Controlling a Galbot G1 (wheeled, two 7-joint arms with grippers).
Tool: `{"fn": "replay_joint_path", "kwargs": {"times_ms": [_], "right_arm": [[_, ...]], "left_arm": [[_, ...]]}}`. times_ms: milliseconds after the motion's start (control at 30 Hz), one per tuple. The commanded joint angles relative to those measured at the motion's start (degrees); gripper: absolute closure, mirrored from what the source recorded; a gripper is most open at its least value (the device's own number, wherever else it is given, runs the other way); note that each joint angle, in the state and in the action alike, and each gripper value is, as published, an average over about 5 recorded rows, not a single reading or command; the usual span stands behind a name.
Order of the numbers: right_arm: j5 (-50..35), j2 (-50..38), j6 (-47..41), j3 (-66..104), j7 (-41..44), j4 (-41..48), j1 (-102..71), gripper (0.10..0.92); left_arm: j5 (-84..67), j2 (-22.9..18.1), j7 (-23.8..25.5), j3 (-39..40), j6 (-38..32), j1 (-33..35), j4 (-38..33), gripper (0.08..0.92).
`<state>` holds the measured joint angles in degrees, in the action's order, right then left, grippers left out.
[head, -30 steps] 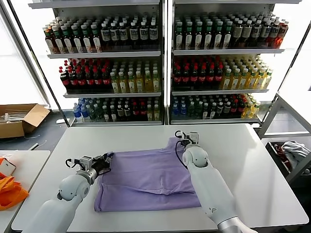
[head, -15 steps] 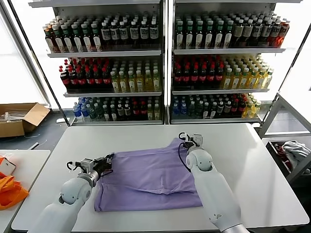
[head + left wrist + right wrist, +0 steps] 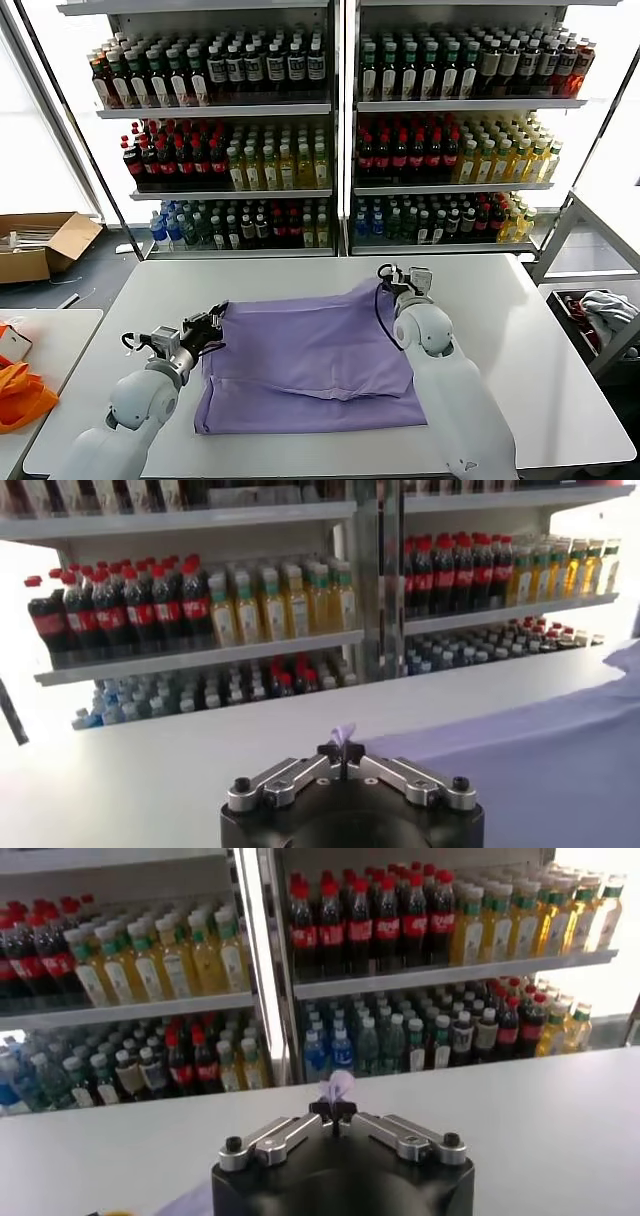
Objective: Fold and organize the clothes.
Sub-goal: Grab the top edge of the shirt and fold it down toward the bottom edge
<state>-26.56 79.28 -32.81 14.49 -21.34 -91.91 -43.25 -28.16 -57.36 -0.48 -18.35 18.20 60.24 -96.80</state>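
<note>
A lavender T-shirt [image 3: 305,365] lies spread on the white desk [image 3: 520,340], roughly in the middle, plain side up, with soft creases running across it. Its near edge lies flat close to the near edge of the desk; its two far corners are lifted a little off the surface.

The left end effector [image 3: 212,323] is at the shirt's far left corner, low over the desk. Its fingers are pressed together on the cloth: in the left wrist view a small tuft of lavender fabric [image 3: 344,732] pokes out from between the fingertips of the left end effector [image 3: 342,752], and the shirt stretches away across the desk from there.

The right end effector [image 3: 385,279] is at the shirt's far right corner, beyond the middle of the desk. It too is pinched shut on the shirt: the right wrist view shows a tuft of lavender cloth [image 3: 339,1086] standing up from the closed tips of the right end effector [image 3: 333,1110]. The cloth rises in a small peak toward this grip.

Behind the desk stand shelves [image 3: 340,110] packed with bottled drinks in rows. A cardboard box [image 3: 40,245] sits on the floor at far left. An orange bag [image 3: 20,395] lies on a side table at near left. A bin [image 3: 590,320] with cloth in it stands at right.
</note>
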Motion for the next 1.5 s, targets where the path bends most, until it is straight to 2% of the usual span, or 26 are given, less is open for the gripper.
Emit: {"fn": "replay_joint_path", "kwargs": {"times_ms": [33, 200, 400, 533, 833, 1500], "right_arm": [[1.4, -1.1, 1.3, 1.5, -0.1, -13.8, -11.2, 0.917], [3.1, -2.0, 1.6, 2.7, 0.0, -19.9, -20.8, 0.917], [7.0, -1.8, 2.8, 3.5, 0.3, -23.8, -29.4, 0.917], [7.7, -2.2, 3.0, 4.5, 0.0, -24.9, -32.2, 0.917], [9.0, -2.4, 2.8, 4.6, -0.5, -26.6, -35.4, 0.917], [11.6, -2.3, 4.6, 4.6, -0.5, -23.1, -35.6, 0.917]], "left_arm": [[2.9, 0.5, 0.9, -5.1, -1.0, 10.2, -8.5, 0.913], [5.4, -0.4, 1.9, -6.5, -1.0, 16.3, -11.8, 0.913], [8.7, -3.3, 2.2, -6.7, -1.4, 20.2, -13.1, 0.913], [9.3, -3.8, 2.4, -7.3, -1.5, 22.0, -13.6, 0.913], [11.3, -5.3, 2.8, -7.1, -1.5, 24.0, -14.5, 0.913], [13.9, -6.1, 3.8, -9.2, -1.2, 25.5, -14.9, 0.913]]}}
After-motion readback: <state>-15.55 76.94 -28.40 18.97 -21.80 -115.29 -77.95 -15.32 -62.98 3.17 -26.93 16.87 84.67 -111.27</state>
